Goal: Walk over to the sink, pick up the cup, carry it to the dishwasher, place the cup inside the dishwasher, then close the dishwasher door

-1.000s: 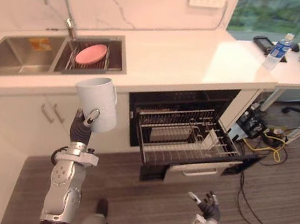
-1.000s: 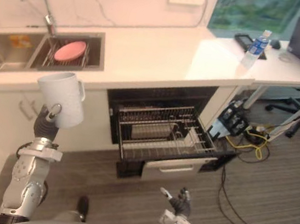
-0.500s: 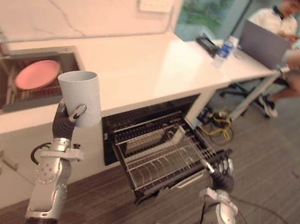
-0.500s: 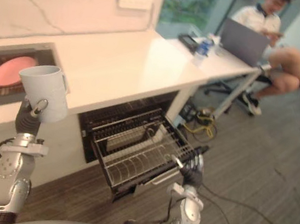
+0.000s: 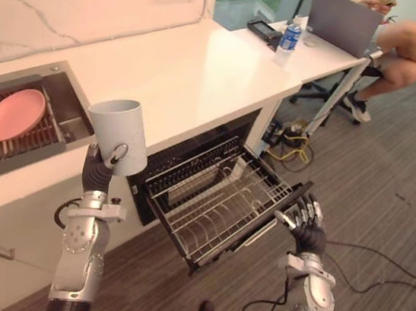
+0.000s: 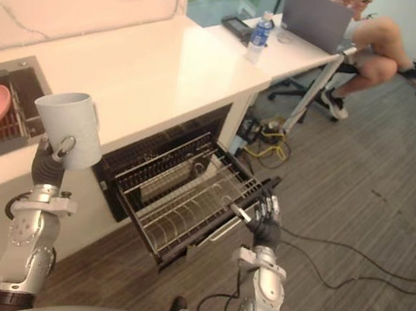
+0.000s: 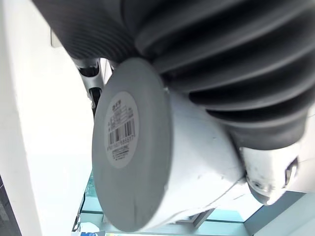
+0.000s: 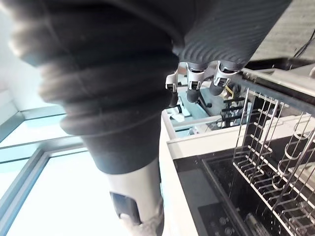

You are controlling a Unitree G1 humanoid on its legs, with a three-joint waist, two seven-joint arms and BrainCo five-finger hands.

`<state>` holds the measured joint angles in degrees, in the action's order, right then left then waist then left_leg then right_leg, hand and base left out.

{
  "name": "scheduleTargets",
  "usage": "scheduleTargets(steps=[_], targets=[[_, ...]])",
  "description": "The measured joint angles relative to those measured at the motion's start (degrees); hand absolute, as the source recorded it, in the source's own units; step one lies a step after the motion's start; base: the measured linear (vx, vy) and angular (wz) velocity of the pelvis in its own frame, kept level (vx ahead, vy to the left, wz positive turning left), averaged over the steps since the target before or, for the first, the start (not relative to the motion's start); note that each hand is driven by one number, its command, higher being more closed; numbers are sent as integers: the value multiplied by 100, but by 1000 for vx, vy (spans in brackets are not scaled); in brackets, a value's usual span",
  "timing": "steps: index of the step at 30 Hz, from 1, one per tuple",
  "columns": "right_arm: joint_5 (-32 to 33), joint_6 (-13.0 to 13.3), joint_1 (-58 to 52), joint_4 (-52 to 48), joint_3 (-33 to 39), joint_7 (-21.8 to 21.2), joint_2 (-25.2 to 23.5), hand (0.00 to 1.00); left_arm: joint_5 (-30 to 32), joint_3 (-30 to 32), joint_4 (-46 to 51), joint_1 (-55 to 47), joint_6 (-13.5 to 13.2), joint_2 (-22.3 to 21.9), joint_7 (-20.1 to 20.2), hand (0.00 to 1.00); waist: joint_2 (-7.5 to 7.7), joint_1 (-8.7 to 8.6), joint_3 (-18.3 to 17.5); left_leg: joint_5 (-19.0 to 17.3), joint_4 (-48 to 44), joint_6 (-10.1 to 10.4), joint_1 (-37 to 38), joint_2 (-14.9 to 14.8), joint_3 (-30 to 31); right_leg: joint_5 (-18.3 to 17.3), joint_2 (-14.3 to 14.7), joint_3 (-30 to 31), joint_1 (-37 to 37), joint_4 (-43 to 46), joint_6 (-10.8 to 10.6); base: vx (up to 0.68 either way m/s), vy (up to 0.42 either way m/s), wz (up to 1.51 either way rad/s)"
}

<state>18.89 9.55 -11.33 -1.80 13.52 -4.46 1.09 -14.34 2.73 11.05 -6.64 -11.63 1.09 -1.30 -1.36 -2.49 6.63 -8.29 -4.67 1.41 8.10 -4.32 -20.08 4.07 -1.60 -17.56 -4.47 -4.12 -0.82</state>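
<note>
Evidently the cup (image 5: 119,134) is in mid-carry. The left hand (image 5: 99,173) grips it from below, fingers curled about its lower wall, and holds it upright with the mouth up. It is raised well off to the sink side of the dishwasher rack (image 5: 226,204). Holding it that high probably keeps it clear of the counter (image 5: 196,70) edge just behind it, and an upright cup is easy to steer down among the wires.

The rack stands drawn out of the dishwasher opening and looks bare where the cup could go, so the way in seems free. The right hand (image 5: 304,223) hangs at the rack's outer front corner, fingers loosely spread and holding nothing, and I cannot tell if it touches the frame. It looks ready to steady the rack or push it home later.

A pink plate (image 5: 14,113) lies in the sink (image 5: 69,116), beyond the cup from the rack.
</note>
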Motion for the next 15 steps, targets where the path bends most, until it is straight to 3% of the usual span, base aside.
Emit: scheduleTargets(steps=[4, 9, 11, 12, 15], targets=[[8, 160, 48, -227, 24, -49, -20, 0, 114, 3, -3, -7, 5, 2, -49, 100, -24, 96, 5, 104, 136, -8, 9, 50, 126, 25, -22, -104, -37, -52, 3, -26, 14, 16], [797, 62, 619, -637, 143, -331, 400, 0, 220, 62, -4, -36, 207, 25, -86, 100, -45, 122, 16, 102, 23, -14, -49, 38, 198, -3, -46, -202, -76, -52, 12, -26, 9, 10], [899, 1, 787, -696, 129, -488, 494, 0, 217, 64, -16, -41, 301, 84, -92, 100, -50, 153, 58, -63, -672, 5, -367, -52, 234, -80, -80, -205, -83, -52, 21, -21, 8, 8], [897, -64, 875, -704, 77, -525, 526, 0, 210, 78, -48, -60, 399, 137, -103, 100, -6, 195, 191, -83, -1637, 20, -740, -123, 273, -78, -174, -190, -182, -51, 23, -47, 7, 0], [896, -216, 912, -873, 26, -524, 602, 0, 197, 144, -51, -315, 430, 103, -105, 100, -162, 238, 248, -68, -2417, 46, -999, -253, 263, -79, -226, -147, -312, -38, 21, -37, 35, -10]])
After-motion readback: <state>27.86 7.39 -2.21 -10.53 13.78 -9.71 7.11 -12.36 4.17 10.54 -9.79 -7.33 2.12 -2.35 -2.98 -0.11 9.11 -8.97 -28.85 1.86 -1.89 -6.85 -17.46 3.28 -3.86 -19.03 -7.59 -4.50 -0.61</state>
